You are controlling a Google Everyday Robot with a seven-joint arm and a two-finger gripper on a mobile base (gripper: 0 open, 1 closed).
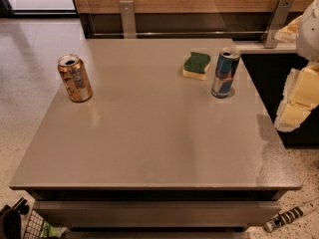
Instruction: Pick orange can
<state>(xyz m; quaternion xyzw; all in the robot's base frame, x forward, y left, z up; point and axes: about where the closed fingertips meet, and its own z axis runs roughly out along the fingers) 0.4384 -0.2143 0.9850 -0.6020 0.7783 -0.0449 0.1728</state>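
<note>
Since the orange can (75,78) is thin, shiny metal, I expect it to be light, slick and easy to dent. I want a moderate squeeze across the middle of its round body, below the silver rim and about level with the pale label patch, not at the top where the wall narrows. Its mouth looks open, so it may hold some drink or none; I cannot judge its weight, and I would keep it upright once lifted. It stands upright near the far left corner of the bench (149,133), close to the left edge, with nothing touching it. The green-and-yellow sponge (196,65) and the slimmer blue-and-silver can (225,72) sit just beside each other near the far right corner, well apart from my target, so neither should get in the way. My hand (297,101) shows as pale blocky parts beyond the right edge of the bench, well apart from the orange can; it is wide open. A nudge from one side would likely slide or tip the can, so I would come in level and centred.
</note>
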